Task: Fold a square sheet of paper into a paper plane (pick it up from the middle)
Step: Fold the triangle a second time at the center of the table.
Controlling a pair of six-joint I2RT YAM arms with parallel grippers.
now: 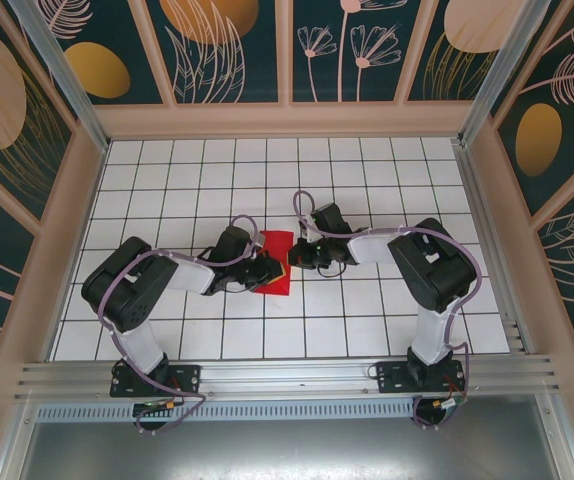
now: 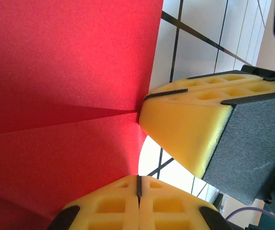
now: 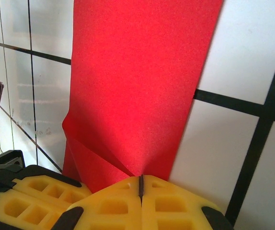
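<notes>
The red sheet of paper [image 1: 278, 250] lies on the white grid table [image 1: 367, 180] between my two grippers, folded narrow with creases. In the left wrist view the sheet [image 2: 65, 72] covers the left side, and its edge curves down into my left gripper [image 2: 138, 178], which is shut on it. A crease runs to the tip of my right gripper [image 2: 146, 100]. In the right wrist view the sheet [image 3: 137, 72] narrows into my right gripper [image 3: 141, 178], shut on its near end, with the left gripper's fingers [image 3: 32, 199] close beside. From above, the left gripper [image 1: 272, 272] and right gripper [image 1: 292, 262] nearly touch.
Patterned walls [image 1: 287, 50] enclose the table on three sides. A metal rail [image 1: 287, 375] runs along the near edge by the arm bases. Open white tiles [image 1: 267, 160] lie beyond the grippers and to both sides.
</notes>
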